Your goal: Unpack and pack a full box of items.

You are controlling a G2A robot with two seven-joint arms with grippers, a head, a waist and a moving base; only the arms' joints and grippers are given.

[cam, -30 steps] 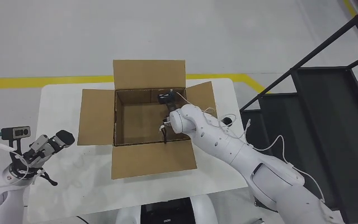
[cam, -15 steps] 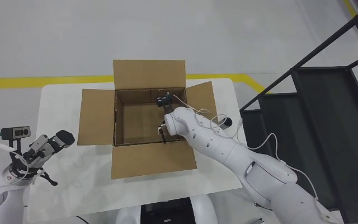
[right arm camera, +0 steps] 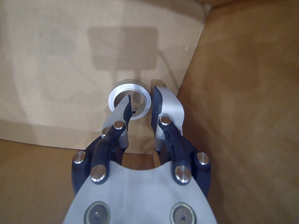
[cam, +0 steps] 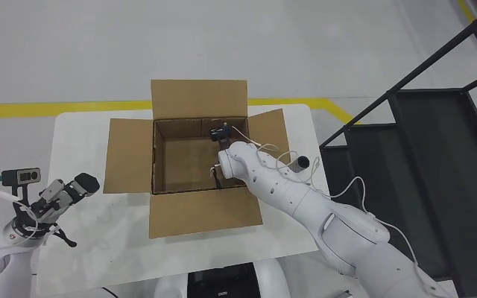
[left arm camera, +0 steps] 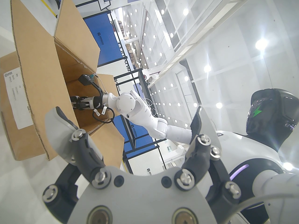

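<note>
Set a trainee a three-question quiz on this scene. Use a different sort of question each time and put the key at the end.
1. True or false: the left pincer is holding an item.
2. Multiple choice: where is the silver ring in relation to the cardboard box?
A. On a folded-out flap
B. Flat on the floor, close to a wall
C. Outside, propped against the box
3. Fill in: one finger of the right pincer is inside the ring's hole, and the other is ____ the ring.

Key: 1 false, it is open and empty. 2 B. 3 outside.
</note>
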